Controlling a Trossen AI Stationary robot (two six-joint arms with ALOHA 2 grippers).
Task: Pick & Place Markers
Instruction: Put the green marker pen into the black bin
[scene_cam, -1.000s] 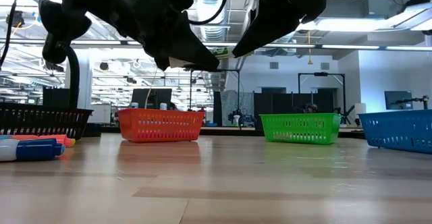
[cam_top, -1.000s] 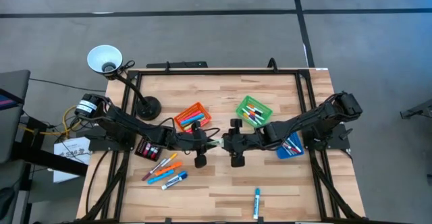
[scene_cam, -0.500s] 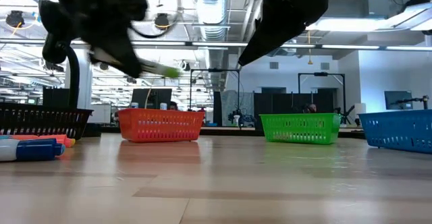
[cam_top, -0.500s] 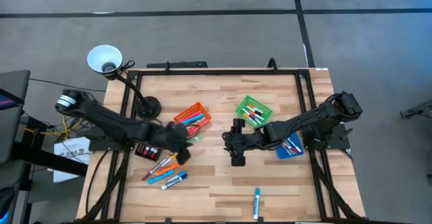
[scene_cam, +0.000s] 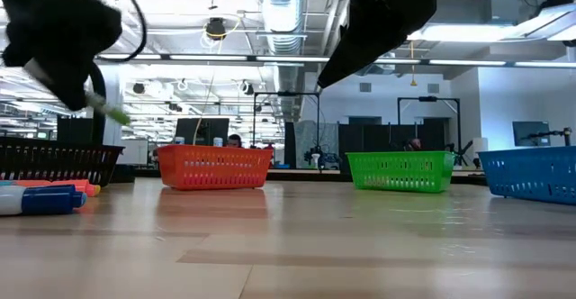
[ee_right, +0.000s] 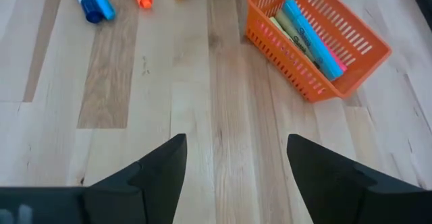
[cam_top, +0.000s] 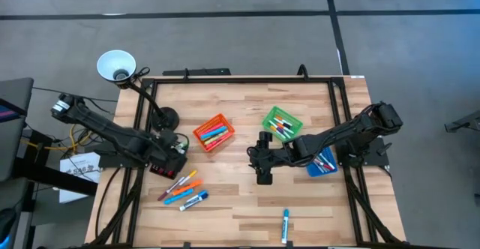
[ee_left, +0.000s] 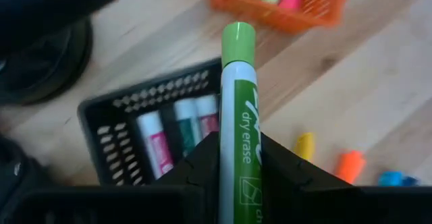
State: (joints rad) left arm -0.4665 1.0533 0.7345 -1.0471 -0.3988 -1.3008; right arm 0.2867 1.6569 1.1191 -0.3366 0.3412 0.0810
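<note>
While my left gripper [ee_left: 237, 158] pinches a green marker [ee_left: 237, 109] tight, it hangs over the black bin [ee_left: 113, 119] on the left side of the table [cam_top: 247, 208]. My right gripper [ee_right: 236, 158] waits with fingers spread wide and empty, above the middle, near the orange bin [ee_right: 314, 44]. More markers [cam_top: 182, 190] lie loose at the near left.

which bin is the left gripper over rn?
The black bin, under the left gripper, which is shut on the green marker. The orange bin sits farther off.
</note>
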